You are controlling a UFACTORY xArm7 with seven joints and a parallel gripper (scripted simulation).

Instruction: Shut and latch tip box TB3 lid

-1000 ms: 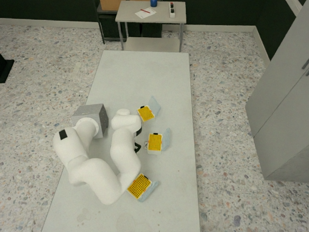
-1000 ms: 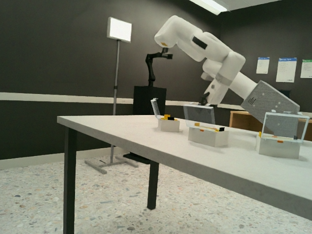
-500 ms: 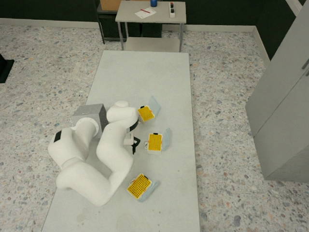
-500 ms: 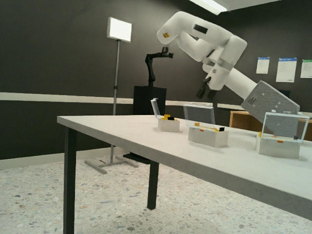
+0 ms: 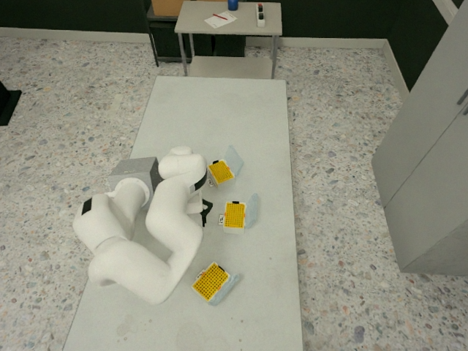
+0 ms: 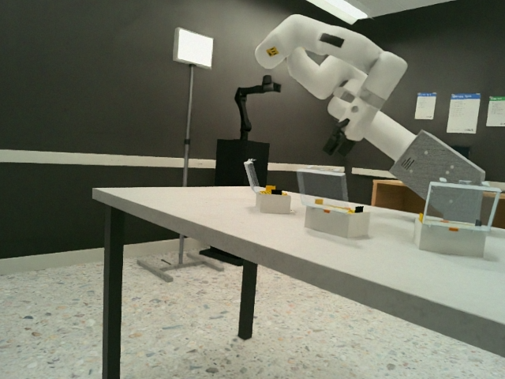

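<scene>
Three white tip boxes with yellow tip racks stand flat on the grey bench [image 5: 211, 113] [image 6: 203, 208], all with clear lids open. One box [image 5: 220, 172] [image 6: 448, 240] is nearest the arm's base. The middle box [image 5: 234, 215] [image 6: 336, 222] has its lid [image 5: 251, 210] [image 6: 322, 184] upright. The third box [image 5: 210, 281] [image 6: 273, 202] stands turned at an angle. I cannot read the labels. My gripper [image 5: 205, 215] [image 6: 336, 150] is open and empty. It hangs well above the bench, by the middle box's front side, away from the lid.
The arm's grey base block [image 5: 131, 172] [image 6: 436, 166] sits at the bench edge behind the boxes. A small side table [image 5: 228, 18] stands beyond the bench end. A grey cabinet [image 5: 427, 151] stands to the right. A light stand [image 6: 191, 46] is in the background.
</scene>
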